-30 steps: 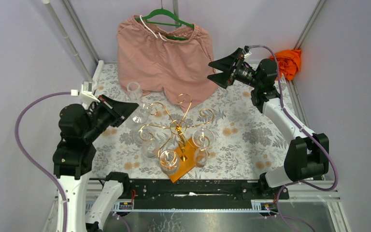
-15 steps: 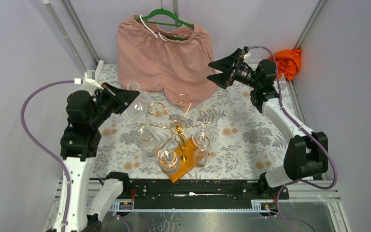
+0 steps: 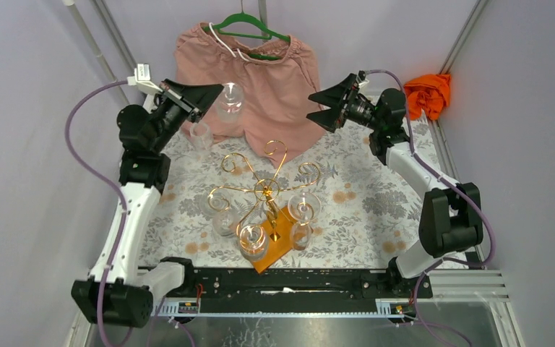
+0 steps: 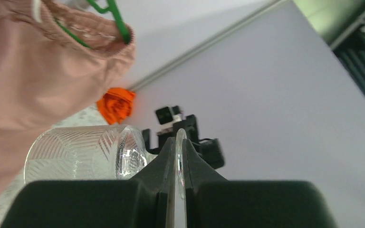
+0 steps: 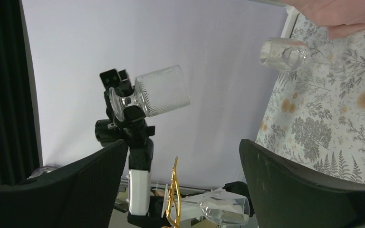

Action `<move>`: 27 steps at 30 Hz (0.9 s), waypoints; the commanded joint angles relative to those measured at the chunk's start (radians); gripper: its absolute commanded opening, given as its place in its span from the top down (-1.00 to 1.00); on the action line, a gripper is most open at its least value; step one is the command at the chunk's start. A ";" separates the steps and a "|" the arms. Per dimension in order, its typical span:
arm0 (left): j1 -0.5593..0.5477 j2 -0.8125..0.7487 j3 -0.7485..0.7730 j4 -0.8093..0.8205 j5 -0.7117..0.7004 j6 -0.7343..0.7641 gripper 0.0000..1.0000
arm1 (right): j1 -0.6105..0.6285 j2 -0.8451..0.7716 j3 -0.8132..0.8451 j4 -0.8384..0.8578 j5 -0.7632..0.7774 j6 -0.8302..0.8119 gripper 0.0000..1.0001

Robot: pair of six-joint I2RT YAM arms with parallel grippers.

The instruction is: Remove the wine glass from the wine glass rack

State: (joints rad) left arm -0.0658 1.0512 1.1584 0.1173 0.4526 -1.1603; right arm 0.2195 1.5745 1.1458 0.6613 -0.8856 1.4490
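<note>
The gold wine glass rack (image 3: 264, 189) stands on its orange-brown wooden base (image 3: 277, 244) at the table's near middle, with several glasses (image 3: 303, 206) still hanging from its arms. My left gripper (image 3: 219, 89) is raised high at the back left, shut on the flat foot of a ribbed wine glass (image 3: 230, 101), well clear of the rack. In the left wrist view the foot sits edge-on between the jaws of the left gripper (image 4: 180, 154), with the bowl (image 4: 81, 154) to their left. My right gripper (image 3: 311, 108) hangs open at the back right, facing that held glass (image 5: 161, 90), nothing in it.
Pink shorts (image 3: 242, 72) hang on a green hanger behind the held glass. Another glass (image 3: 201, 134) stands on the floral cloth at the back left. An orange rag (image 3: 428, 92) lies at the back right corner. Frame posts rise along both sides.
My left arm has swung up and toward the back, carrying the glass from beside the rack's left arm to in front of the shorts. The right gripper barely shifted.
</note>
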 commanded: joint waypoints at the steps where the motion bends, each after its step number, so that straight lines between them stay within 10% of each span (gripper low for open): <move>1: 0.000 0.081 -0.030 0.534 0.150 -0.256 1.00 | -0.004 0.040 0.064 0.204 -0.056 0.065 -0.90; 14: -0.023 0.279 -0.074 1.325 0.178 -0.749 1.00 | 0.009 0.312 0.242 1.021 -0.046 0.618 -0.63; 27: -0.076 0.378 -0.103 1.487 0.144 -0.821 1.00 | 0.143 0.360 0.394 1.047 -0.048 0.617 -0.43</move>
State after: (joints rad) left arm -0.1280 1.4372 1.0515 1.4490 0.6395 -1.9579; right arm 0.3332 1.9312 1.4902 1.4967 -0.9337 2.0422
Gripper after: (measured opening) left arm 0.098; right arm 0.720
